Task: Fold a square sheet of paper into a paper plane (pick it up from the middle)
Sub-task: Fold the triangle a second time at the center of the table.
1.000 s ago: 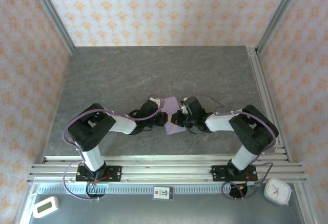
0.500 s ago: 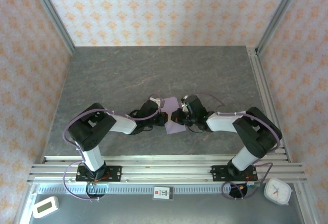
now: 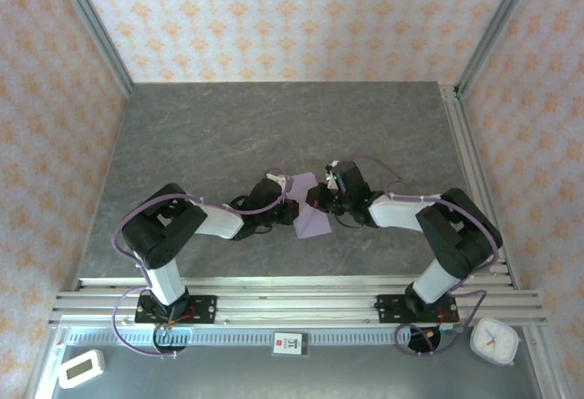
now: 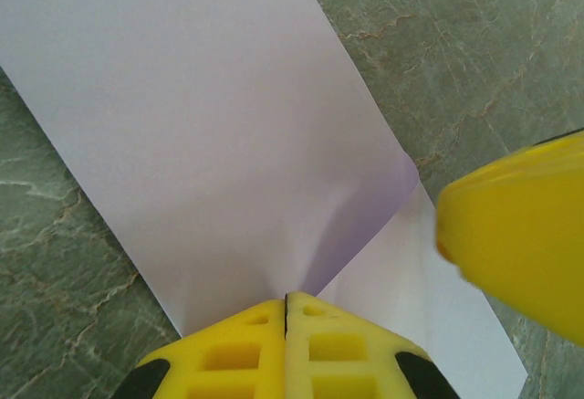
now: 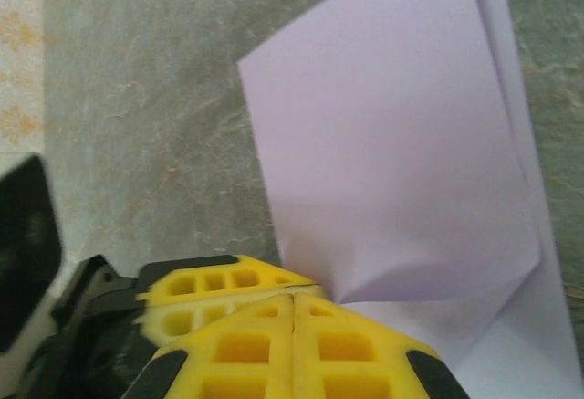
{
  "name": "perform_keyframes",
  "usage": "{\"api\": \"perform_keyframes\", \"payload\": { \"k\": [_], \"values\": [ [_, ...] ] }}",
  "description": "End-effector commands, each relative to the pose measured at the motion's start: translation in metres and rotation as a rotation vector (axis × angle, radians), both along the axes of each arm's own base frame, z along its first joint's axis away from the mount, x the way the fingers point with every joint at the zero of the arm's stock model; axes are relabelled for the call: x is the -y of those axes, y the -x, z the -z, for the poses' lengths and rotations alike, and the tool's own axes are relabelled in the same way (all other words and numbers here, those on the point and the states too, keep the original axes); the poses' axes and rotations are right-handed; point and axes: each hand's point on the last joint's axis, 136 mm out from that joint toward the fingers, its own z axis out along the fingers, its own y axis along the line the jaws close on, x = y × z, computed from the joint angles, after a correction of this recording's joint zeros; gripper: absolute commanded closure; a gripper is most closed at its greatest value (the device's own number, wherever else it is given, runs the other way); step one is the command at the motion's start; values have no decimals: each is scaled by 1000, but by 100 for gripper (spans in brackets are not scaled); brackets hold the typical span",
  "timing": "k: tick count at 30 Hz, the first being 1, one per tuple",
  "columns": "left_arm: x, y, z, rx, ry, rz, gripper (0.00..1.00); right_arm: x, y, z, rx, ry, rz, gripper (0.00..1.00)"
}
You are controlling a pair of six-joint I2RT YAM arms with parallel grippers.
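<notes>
"While you have the feeds up, where is the sheet of paper (image 3: 310, 224)?"

"From overhead I see it lying on the grey table (image 3: 228, 134), about midway between my two arms. It's pale lilac and part folded. One flap lies over the layer beneath, with a crease running across."

"And the left gripper (image 4: 286, 300)?"

"Through its wrist camera the two yellow fingers are pressed together with no gap between them, and the paper's near edge runs straight into the tips. The sheet puckers there, so I read it as a pinch on that edge."

"Right gripper (image 5: 294, 297)?"

"Its fingers meet tip to tip, closed on nothing, a little above the sheet. The left arm's yellow fingers sit just beside mine in that view, and from the left wrist I see one right finger (image 4: 520, 235) over the lower layer of the sheet."

"Are the two grippers touching?"

"They're close together, but I can't tell whether they touch."
</notes>
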Motion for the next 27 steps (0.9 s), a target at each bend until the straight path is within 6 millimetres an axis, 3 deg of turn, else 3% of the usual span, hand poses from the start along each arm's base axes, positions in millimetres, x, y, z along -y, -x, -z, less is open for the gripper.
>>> {"api": "perform_keyframes", "payload": {
  "k": [1, 9, 12, 19, 23, 27],
  "values": [
    [-9, 10, 21, -51, -71, 8, 100, 8, 2, 19, -9, 35, 9, 100],
    [-13, 12, 27, -57, -83, -4, 100, 18, 9, 48, -57, 61, 12, 100],
    [-13, 11, 27, -56, -81, -5, 100, 17, 10, 40, -50, 49, -2, 100],
    [-13, 11, 27, -54, -79, -3, 100, 12, -5, 2, 26, 17, -3, 100],
    [-14, 12, 27, -54, -81, -6, 100, 12, -6, 3, 21, 25, -4, 100],
    [-14, 10, 22, -41, -78, -11, 100, 17, -2, 19, 0, 49, 6, 100]
  ]
}}
